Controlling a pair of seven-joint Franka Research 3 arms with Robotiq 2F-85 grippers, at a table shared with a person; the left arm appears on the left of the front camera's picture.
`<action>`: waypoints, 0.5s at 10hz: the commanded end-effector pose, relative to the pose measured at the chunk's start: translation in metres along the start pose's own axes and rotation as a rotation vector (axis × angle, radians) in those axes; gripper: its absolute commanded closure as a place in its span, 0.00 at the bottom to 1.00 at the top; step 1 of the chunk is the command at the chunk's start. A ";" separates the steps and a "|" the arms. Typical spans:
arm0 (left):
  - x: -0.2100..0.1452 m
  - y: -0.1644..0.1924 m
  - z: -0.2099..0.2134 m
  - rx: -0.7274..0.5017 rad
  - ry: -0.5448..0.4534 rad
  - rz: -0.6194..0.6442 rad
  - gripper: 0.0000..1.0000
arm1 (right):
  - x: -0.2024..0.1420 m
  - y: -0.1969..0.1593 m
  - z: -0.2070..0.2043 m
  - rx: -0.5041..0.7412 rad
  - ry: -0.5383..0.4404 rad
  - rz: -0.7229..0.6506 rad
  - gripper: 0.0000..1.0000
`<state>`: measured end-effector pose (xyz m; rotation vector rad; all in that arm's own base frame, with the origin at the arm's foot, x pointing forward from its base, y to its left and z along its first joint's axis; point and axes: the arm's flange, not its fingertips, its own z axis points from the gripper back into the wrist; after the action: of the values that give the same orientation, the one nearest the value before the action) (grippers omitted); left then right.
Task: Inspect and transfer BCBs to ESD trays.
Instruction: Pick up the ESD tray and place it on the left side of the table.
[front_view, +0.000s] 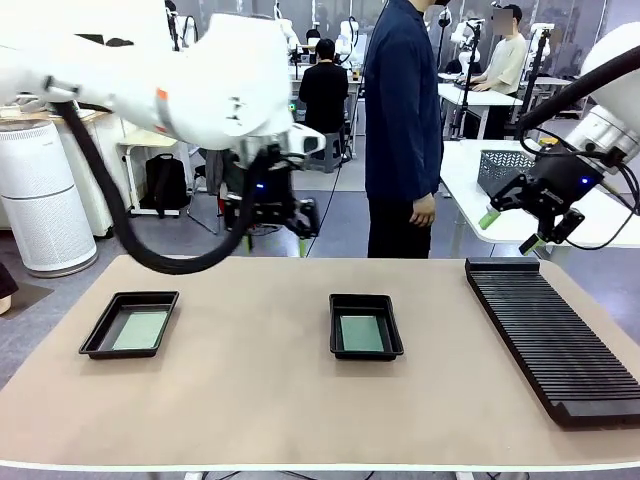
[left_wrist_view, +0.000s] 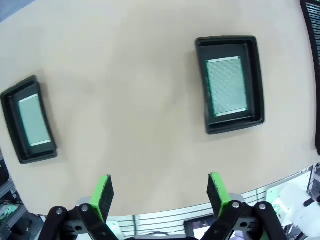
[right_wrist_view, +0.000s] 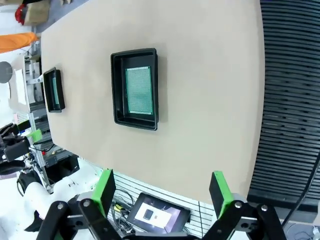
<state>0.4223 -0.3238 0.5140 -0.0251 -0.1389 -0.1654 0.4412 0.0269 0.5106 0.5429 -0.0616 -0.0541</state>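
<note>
Two black ESD trays lie on the tan table, each with a pale green BCB flat on its floor. The left tray (front_view: 130, 323) holds one BCB (front_view: 140, 329); the middle tray (front_view: 366, 326) holds another BCB (front_view: 362, 333). In the left wrist view the middle tray (left_wrist_view: 230, 84) and the left tray (left_wrist_view: 29, 119) both show their boards. The right wrist view has the middle tray (right_wrist_view: 136, 89) and the far tray (right_wrist_view: 53, 90). My left gripper (front_view: 275, 228) hangs open above the table's far edge. My right gripper (front_view: 512, 230) hangs open above the rack's far end. Both hold nothing.
A long black ribbed rack (front_view: 553, 333) lies along the table's right side, its slots bare. A person in dark blue (front_view: 402, 130) stands at the far edge, hands off the table. A white table with a grey basket (front_view: 504, 170) sits behind the right arm.
</note>
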 end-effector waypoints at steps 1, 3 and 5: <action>0.025 -0.030 -0.014 0.040 0.005 0.021 0.00 | 0.007 -0.024 -0.004 0.065 0.016 0.042 0.00; 0.035 -0.058 -0.033 0.027 0.000 0.041 0.00 | 0.015 -0.047 -0.006 0.100 0.018 0.058 0.00; 0.046 -0.081 -0.058 0.070 -0.001 0.074 0.00 | 0.007 -0.026 -0.002 0.034 0.000 0.029 0.00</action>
<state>0.4525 -0.4009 0.4684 0.0067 -0.1234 -0.1170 0.4514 -0.0025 0.4888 0.5874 -0.0731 -0.0112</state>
